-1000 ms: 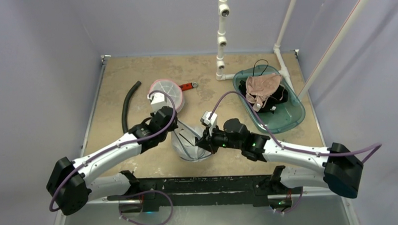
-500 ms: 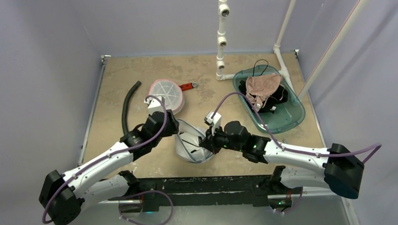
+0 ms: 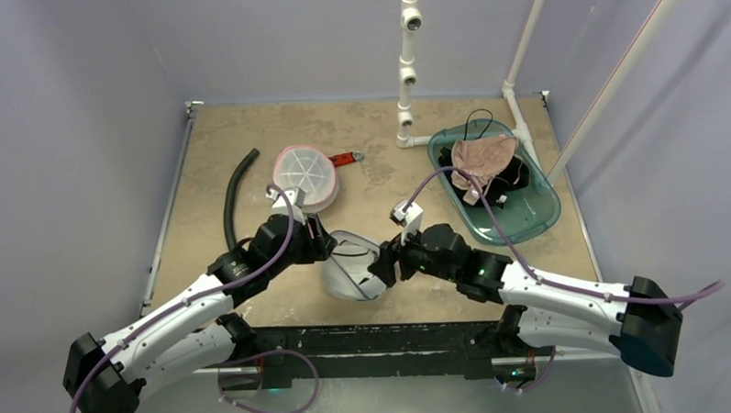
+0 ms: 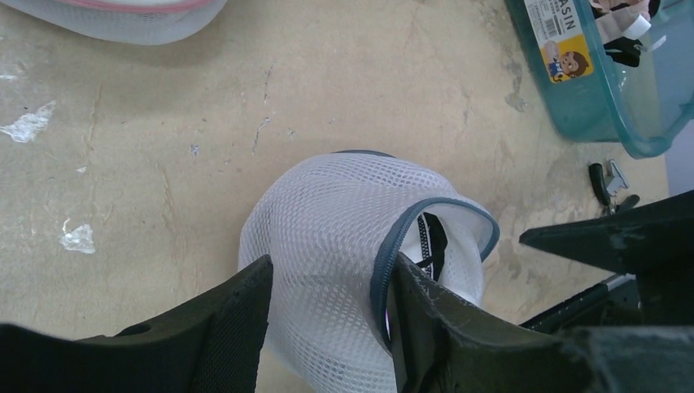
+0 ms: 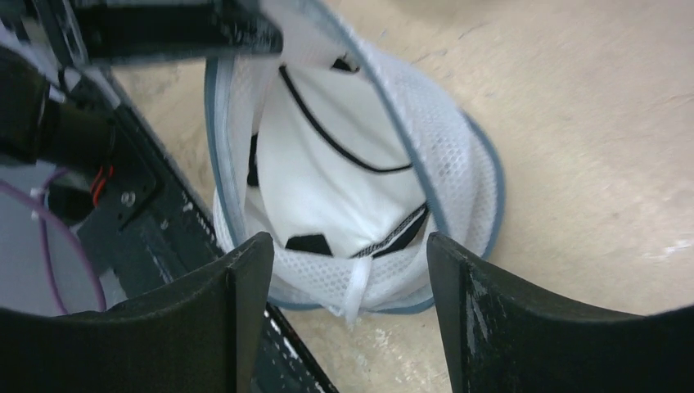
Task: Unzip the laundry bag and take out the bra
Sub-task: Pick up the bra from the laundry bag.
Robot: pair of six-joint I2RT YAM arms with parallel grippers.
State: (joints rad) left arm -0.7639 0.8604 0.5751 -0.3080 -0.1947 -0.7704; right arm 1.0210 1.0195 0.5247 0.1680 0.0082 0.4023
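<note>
Pulled right end effector (image 5: 348, 243) back a little from laundry bag (image 3: 350, 267), fingers spread wide, empty. Closing on mesh beside zip rim with left end effector (image 4: 327, 277). Unzipped already, mouth gaping. Leaves bra (image 5: 327, 184) inside bag, removal pending, judged roughly halfway.

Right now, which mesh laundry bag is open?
The grey-trimmed bag between the left end effector and right end effector gapes open; the pink-trimmed bag lies closed.

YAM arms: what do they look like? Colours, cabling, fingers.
Both the left arm and right arm have white link shells with black joint housings. A purple cable runs loosely along each, up to a white wrist camera block. Fingers are matte black, rough-edged.
</note>
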